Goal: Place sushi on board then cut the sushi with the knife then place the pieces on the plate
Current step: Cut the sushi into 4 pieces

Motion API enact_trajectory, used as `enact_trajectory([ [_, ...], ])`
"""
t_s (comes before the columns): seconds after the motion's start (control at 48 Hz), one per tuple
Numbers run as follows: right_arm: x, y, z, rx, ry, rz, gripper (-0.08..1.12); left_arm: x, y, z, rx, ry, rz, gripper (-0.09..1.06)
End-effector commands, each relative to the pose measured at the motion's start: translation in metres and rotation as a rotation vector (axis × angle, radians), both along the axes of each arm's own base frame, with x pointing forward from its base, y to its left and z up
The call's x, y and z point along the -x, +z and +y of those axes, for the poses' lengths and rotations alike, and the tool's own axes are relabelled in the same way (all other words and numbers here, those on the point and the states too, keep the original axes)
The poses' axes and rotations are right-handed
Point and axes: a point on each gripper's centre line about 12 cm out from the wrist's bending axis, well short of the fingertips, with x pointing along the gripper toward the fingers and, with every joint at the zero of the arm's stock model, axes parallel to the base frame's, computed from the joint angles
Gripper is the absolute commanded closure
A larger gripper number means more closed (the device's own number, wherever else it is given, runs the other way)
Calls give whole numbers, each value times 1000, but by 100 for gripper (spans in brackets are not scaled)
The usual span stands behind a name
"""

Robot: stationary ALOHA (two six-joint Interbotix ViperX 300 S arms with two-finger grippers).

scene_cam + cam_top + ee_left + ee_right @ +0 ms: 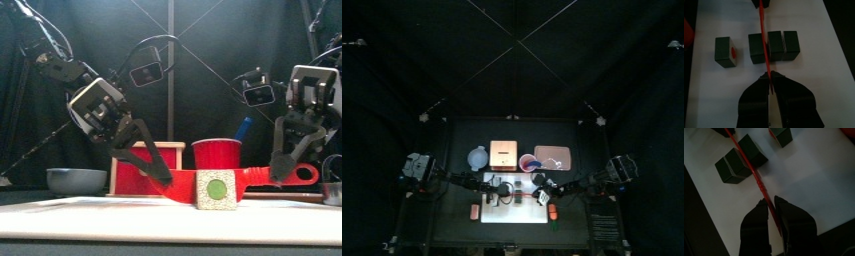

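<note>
Left gripper (769, 75): jaws are being squeezed onto the red knife (764, 35).
Right gripper (769, 202): is being clamped on the same knife.
Knife: is being held between two blocks of the sushi (777, 46).
Sushi: is being supported by the white board (821, 30), one piece (725, 51) apart.

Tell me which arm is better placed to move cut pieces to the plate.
Right, probably: the plate lies at the back, nearer the right gripper. But it and the left gripper are both shut on the knife across the sushi.

Red knife (765, 45), held at 2 points between jaws.
</note>
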Motion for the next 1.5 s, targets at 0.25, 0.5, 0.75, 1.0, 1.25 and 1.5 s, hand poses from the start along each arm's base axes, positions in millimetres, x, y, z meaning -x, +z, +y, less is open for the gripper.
enact_trajectory([
  [0.25,1,1,-18,26,-67,3,74,0,3,-4,-5,-17,-1,49],
  [0.5,-2,3,-24,37,-73,-6,74,-2,5,4,-8,0,-6,49],
  [0.75,-4,10,-21,32,-66,-30,74,-3,13,4,-7,-2,-25,49],
  [1.0,-5,34,-22,42,-62,-110,74,-2,48,3,-27,-43,-119,49],
  [1.25,-3,54,-18,50,-43,-173,74,1,58,-5,-38,-81,-145,49],
  [1.5,0,53,1,11,-20,-165,74,7,55,-29,-22,-130,-133,49],
])
